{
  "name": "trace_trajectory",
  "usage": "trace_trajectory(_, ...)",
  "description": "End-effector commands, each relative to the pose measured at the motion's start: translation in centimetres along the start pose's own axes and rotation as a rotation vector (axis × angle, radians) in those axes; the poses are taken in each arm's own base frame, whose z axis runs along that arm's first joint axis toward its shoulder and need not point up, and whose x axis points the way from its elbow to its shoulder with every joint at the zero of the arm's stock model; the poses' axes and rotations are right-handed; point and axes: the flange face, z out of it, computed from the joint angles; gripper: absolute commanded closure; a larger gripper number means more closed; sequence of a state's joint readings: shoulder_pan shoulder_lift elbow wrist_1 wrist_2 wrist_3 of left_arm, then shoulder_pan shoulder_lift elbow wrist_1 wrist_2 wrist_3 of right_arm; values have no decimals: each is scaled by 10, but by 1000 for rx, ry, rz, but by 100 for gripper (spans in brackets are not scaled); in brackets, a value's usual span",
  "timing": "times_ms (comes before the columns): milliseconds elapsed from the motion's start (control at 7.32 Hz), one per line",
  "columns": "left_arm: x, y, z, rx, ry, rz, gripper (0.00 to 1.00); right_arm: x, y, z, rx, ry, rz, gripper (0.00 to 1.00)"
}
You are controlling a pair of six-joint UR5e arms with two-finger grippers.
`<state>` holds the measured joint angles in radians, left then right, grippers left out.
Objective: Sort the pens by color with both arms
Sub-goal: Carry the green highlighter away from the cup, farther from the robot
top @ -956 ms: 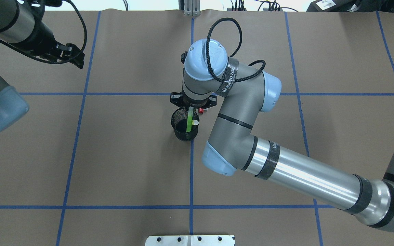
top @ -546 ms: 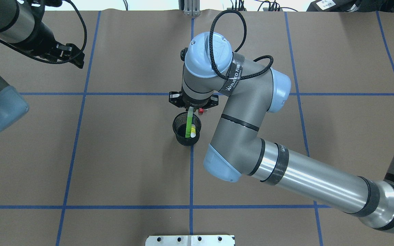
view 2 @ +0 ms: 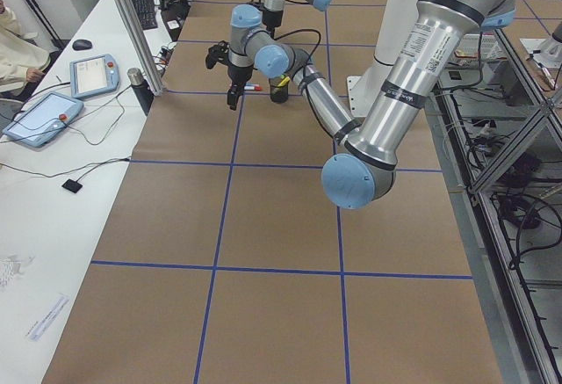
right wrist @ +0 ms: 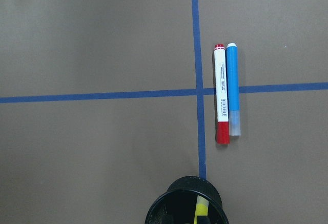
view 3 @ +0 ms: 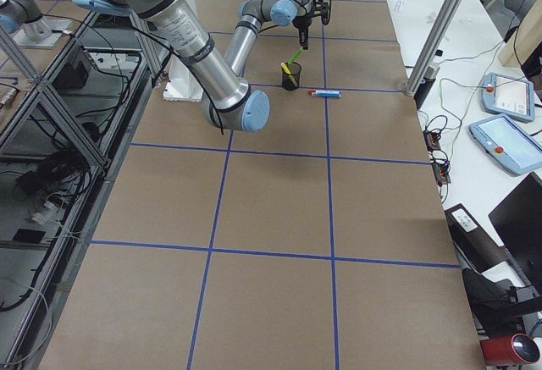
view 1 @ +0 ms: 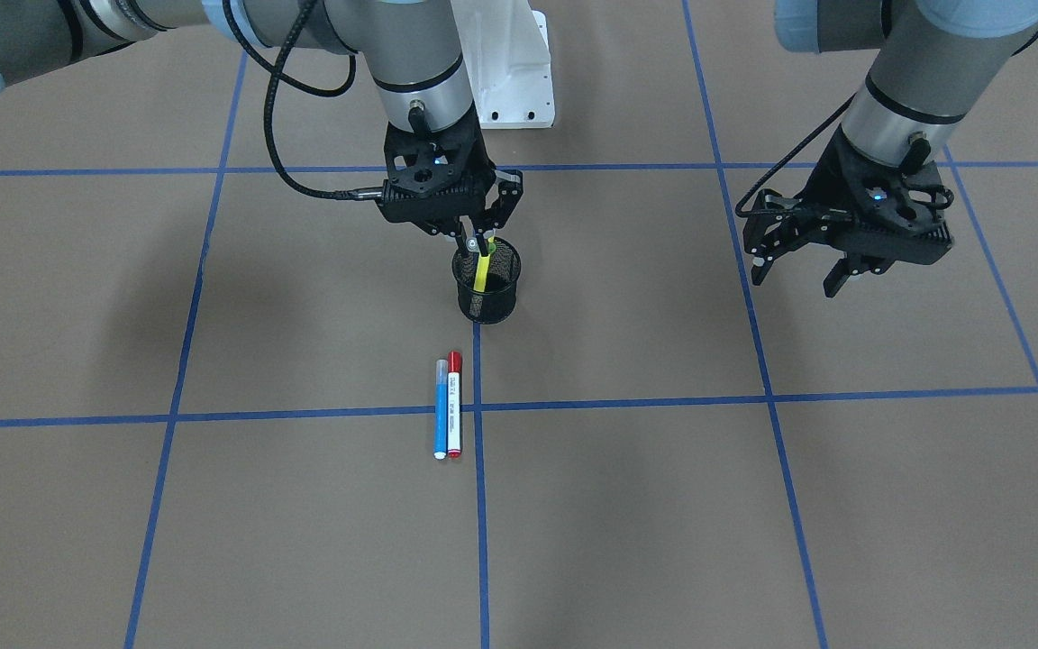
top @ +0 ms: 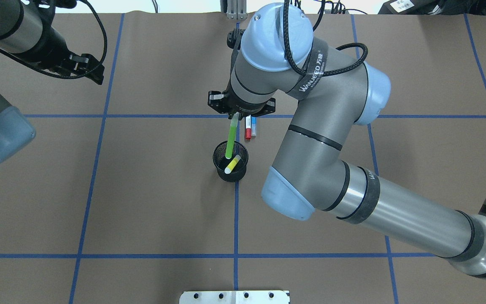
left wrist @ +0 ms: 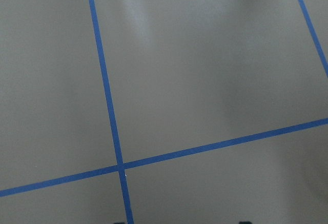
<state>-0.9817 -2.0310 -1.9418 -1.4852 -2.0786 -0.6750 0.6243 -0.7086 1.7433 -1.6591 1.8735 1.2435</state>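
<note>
Pen (top: 231, 138), slim light green, tilts clamped in right jaws; left jaws spread.

The worktop (top: 163, 202) is covered in brown paper and is divided into large rectangles by lines of blue tape (top: 94, 169). Along its long edge on the operators' side a white side table (view 2: 35, 226) is set, on which a pendant with a red button (view 2: 92, 75), a keyboard (view 2: 143, 8), a mouse (view 2: 82, 44) and loose cables are laid. An aluminium post (view 2: 132, 28) is stood at that edge. Beyond the opposite long edge an open metal frame (view 2: 518, 138) hung with cables is seen. The paper is lit evenly from above, with soft shadows.
</note>
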Motion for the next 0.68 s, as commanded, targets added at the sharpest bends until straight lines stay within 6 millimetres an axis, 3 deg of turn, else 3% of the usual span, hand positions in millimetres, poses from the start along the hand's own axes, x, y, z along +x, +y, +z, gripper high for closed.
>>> trace_trajectory(0, 0, 0, 0, 1, 1, -2, 20, 6, -26, -21, 88, -37, 24, 100)
trace_trajectory(546, 1, 0, 0, 2, 3, -9, 20, 29, -41, -10, 320, -200, 247, 100)
